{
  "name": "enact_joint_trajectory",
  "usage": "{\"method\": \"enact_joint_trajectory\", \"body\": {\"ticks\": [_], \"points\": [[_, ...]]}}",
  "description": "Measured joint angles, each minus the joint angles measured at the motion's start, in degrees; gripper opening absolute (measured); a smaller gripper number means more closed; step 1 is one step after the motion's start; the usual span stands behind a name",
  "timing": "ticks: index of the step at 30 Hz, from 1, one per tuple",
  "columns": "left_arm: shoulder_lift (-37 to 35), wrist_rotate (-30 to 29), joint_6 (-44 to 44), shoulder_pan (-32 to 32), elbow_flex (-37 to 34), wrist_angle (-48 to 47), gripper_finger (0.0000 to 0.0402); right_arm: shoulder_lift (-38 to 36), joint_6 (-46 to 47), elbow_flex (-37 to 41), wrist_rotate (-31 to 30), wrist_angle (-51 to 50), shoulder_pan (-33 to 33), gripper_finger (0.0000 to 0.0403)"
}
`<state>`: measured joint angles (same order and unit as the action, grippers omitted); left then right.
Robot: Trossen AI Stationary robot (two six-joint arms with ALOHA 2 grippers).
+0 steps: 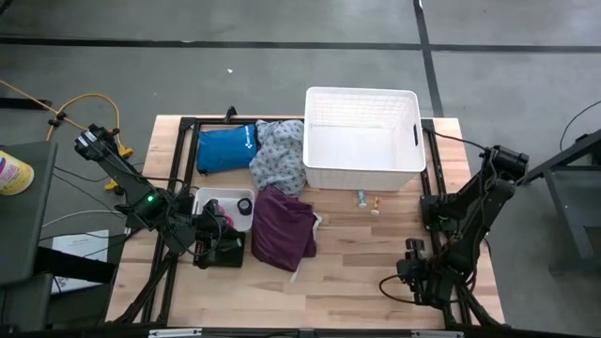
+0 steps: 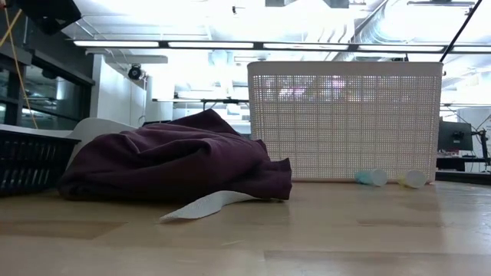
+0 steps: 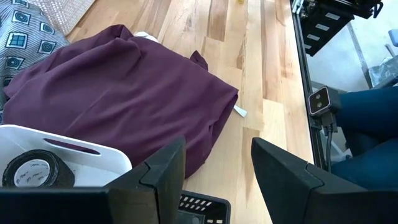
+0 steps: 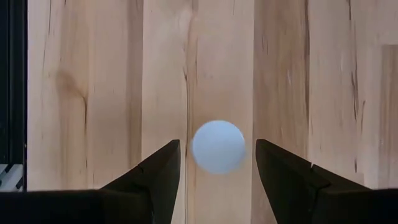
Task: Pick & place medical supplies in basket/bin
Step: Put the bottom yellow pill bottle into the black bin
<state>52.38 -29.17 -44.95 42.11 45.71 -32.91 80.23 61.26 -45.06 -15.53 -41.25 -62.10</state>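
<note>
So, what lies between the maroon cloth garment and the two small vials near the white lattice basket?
Only bare wooden table, seen in the high view, between garment and vials.

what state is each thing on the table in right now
white basket: upright, nothing visible inside
maroon cloth: crumpled on the table, outside the basket
grey-patterned cloth: bunched against the basket's side
two small vials: lying on their sides by the basket
small white tray: holds a dark tape roll
left gripper: jaws open, empty
right gripper: jaws open, empty
</note>
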Motion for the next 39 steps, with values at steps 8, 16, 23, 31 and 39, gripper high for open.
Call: {"method": "enact_joint_trajectory", "body": {"ticks": [8, 16, 23, 31, 39], "points": [[0.00, 0.00, -0.01, 0.02, 0.00, 0.00, 0.0177, 0.00, -2.13, 0.00, -0.01, 1.09, 2.33, 0.0197], [0.00, 0.00, -0.02, 0.00, 0.00, 0.00, 0.0177, 0.00, -2.62, 0.00, 2.13, 1.19, 3.01, 0.0197], [0.00, 0.00, 0.00, 0.00, 0.00, -0.02, 0.0177, -0.02, -2.59, 0.00, 2.47, 1.17, 3.01, 0.0197], [0.00, 0.00, 0.00, 0.00, 0.00, -0.02, 0.0177, -0.02, -2.60, 0.00, 2.55, 1.15, 3.01, 0.0197], [0.00, 0.00, -0.02, 0.01, 0.00, -0.02, 0.0177, -0.02, -2.59, 0.00, 2.58, 1.15, 3.01, 0.0197]]}}
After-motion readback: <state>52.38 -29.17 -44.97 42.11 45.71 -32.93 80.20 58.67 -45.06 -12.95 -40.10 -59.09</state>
